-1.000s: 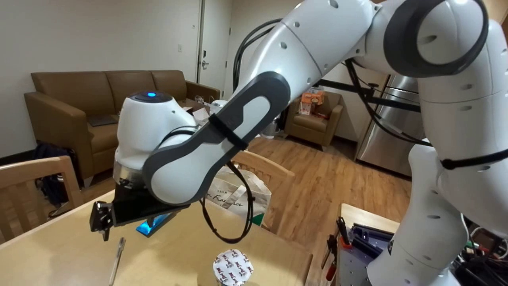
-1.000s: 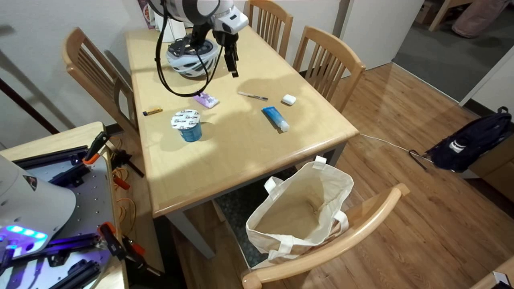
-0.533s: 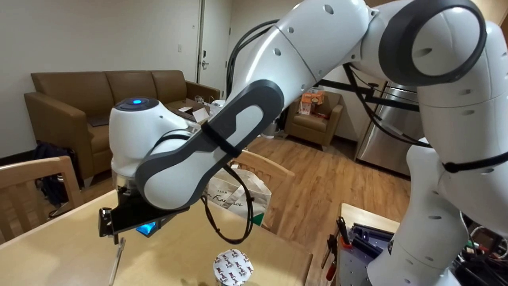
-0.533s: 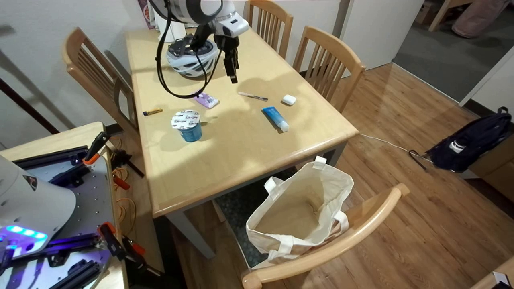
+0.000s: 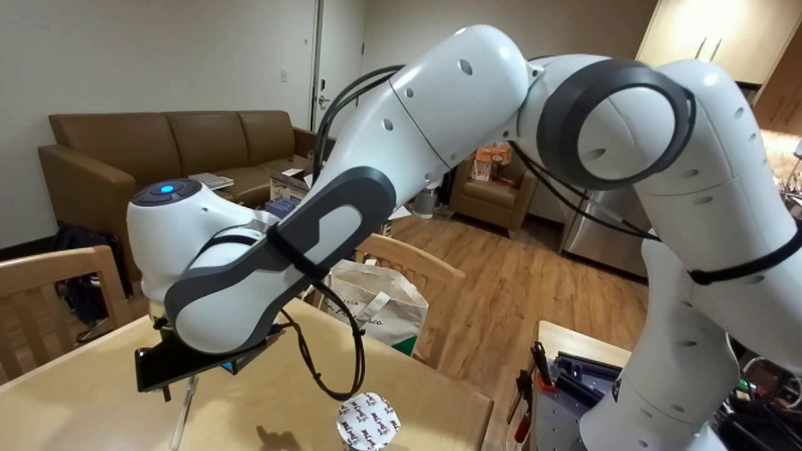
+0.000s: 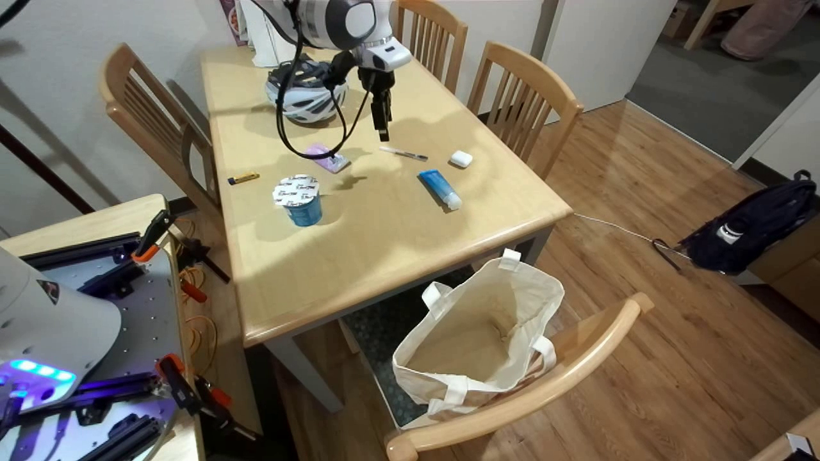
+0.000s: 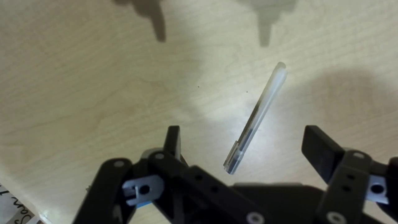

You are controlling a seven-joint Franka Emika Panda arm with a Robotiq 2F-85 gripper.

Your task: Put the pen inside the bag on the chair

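Note:
A clear pen with a dark ink tip [image 7: 256, 119] lies on the wooden table. It shows in both exterior views [image 5: 184, 416] [image 6: 403, 153]. My gripper [image 7: 244, 137] is open and empty above the table, with the pen's capped end between its fingers in the wrist view. In an exterior view my gripper [image 6: 383, 137] points down just behind the pen, apart from it. A cream tote bag [image 6: 435, 384] stands open on the chair [image 6: 544, 398] at the table's end. The bag also shows in an exterior view [image 5: 382, 313], with lettering on its side.
On the table are a blue tube [image 6: 439, 189], a white case [image 6: 460, 159], a blue cup with a printed lid [image 6: 303, 208], a lilac packet [image 6: 329, 161], a yellow marker [image 6: 243, 178] and a helmet [image 6: 309, 101]. The table edge [image 6: 410, 276] lies between pen and bag.
The arm has come lower, and my gripper has moved down and closer to the pen. The pen, the bag and the other table things have not moved.

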